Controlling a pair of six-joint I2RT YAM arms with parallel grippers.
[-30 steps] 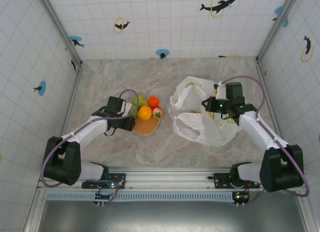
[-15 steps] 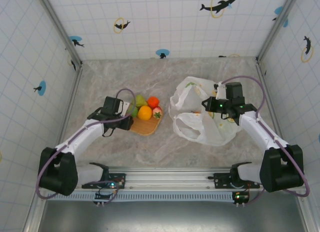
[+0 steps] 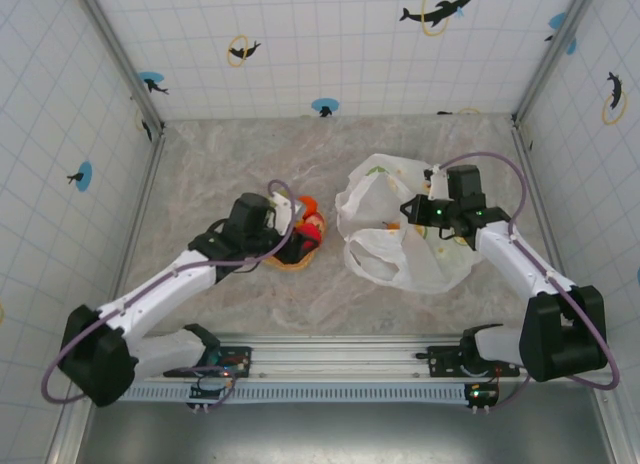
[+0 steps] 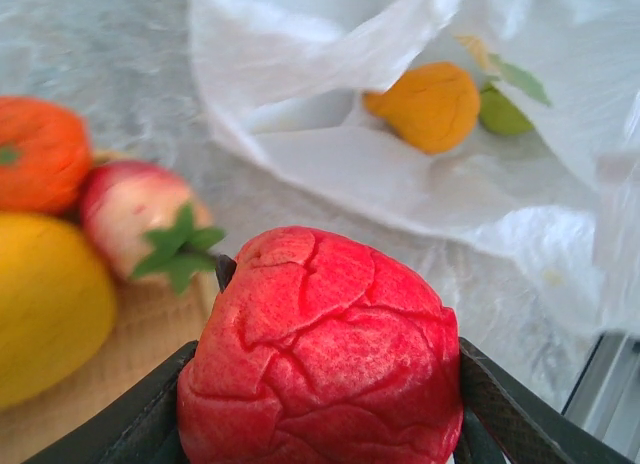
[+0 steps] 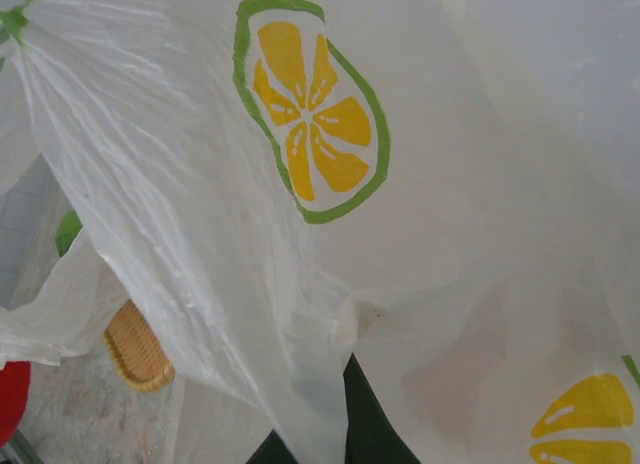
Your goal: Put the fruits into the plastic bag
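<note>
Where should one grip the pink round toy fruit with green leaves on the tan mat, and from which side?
Pinch the pink round toy fruit across its middle, probably from above: the orange round fruit and yellow round fruit crowd one side, so use the flanks not facing them.

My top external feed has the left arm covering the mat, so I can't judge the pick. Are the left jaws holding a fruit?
Observer: Yes. The left wrist view shows a red fruit with cracked skin clamped between the left jaws.
Operator: Is anything in the plastic bag yet?
Observer: An orange fruit and a green fruit lie side by side inside its open mouth.
Operator: Do the right jaws have the bag?
Observer: It looks so. In the right wrist view the film bunches where the shut right jaws meet it, below a lemon-slice print.
</note>
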